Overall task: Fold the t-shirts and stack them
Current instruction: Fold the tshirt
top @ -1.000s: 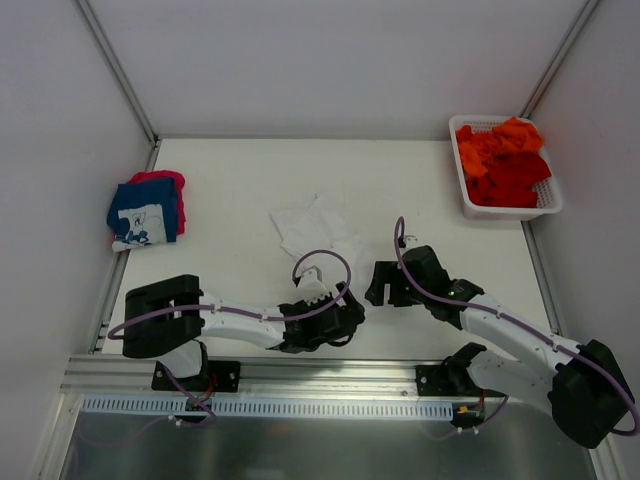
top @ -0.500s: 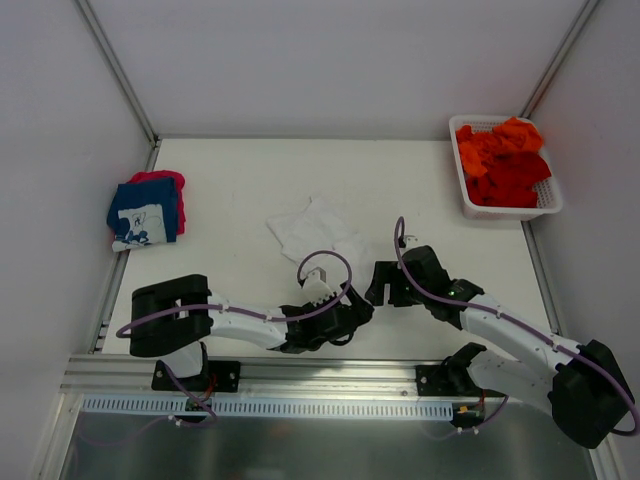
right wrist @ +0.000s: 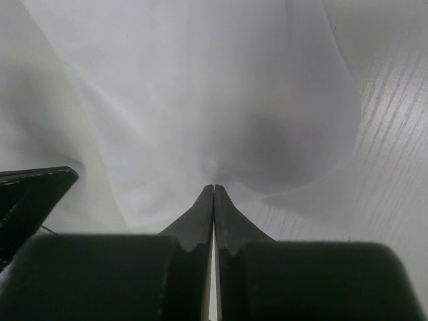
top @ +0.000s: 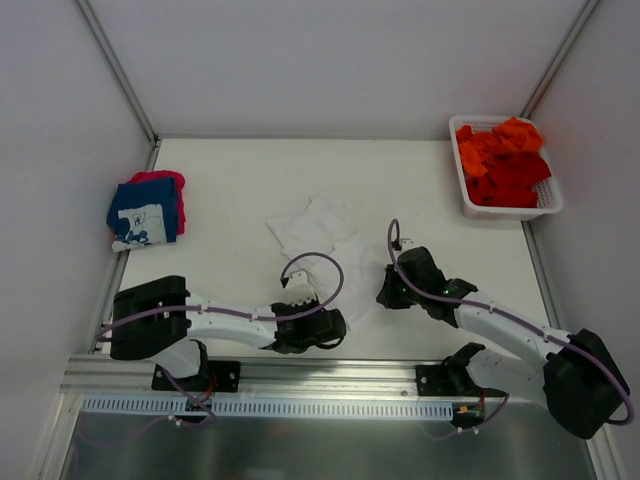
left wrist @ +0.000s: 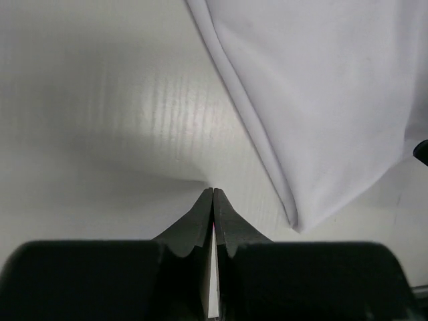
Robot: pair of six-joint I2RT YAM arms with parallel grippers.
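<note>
A plain white t-shirt point(top: 318, 232) lies crumpled at the table's middle, and its near edge reaches down between my two arms. My right gripper point(top: 382, 296) is at that near right edge. In the right wrist view its jaws point(right wrist: 214, 188) are shut, with the white cloth point(right wrist: 200, 87) puckered into their tips. My left gripper point(top: 341, 320) sits low on the bare table with its jaws point(left wrist: 213, 191) shut and nothing between them. The white shirt's hem point(left wrist: 267, 154) lies just to its right. A folded navy t-shirt with white print point(top: 143, 211) lies on a pink-red one at the left edge.
A white lattice basket point(top: 508, 210) at the back right holds orange and red t-shirts point(top: 505, 160). White walls enclose the table on three sides, and a metal rail point(top: 300, 375) runs along the near edge. The other arm's black gripper point(right wrist: 30, 200) shows at the left of the right wrist view.
Both grippers have gone from open to shut. The left gripper moved left, off the shirt. The right gripper stayed at the shirt's near edge.
</note>
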